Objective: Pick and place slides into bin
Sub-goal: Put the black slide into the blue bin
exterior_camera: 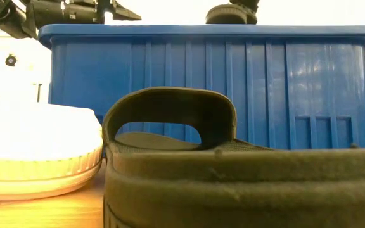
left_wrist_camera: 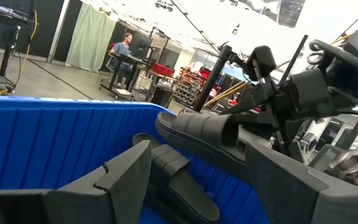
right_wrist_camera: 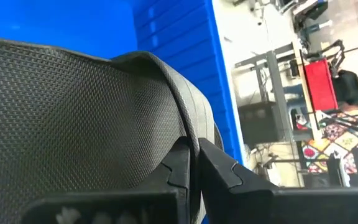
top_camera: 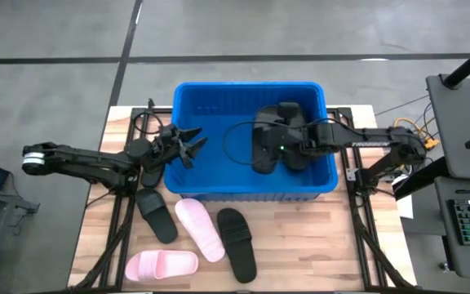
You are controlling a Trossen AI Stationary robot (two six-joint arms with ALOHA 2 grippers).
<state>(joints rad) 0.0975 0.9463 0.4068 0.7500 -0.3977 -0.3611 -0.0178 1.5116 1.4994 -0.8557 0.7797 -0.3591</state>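
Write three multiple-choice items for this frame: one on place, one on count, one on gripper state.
1. Where is the right gripper?
A. Over the bin
B. Over the bare table
C. Off the table

2. How many slides lie on the table in front of the bin?
A. Two
B. Four
C. Six

3. The right gripper is:
A. Open and empty
B. Shut on a black slide
C. Shut on a pink slide

Answers: 1 A, high view shows it above the bin; 2 B, two black, two pink; 3 B, fingers pinch the black strap.
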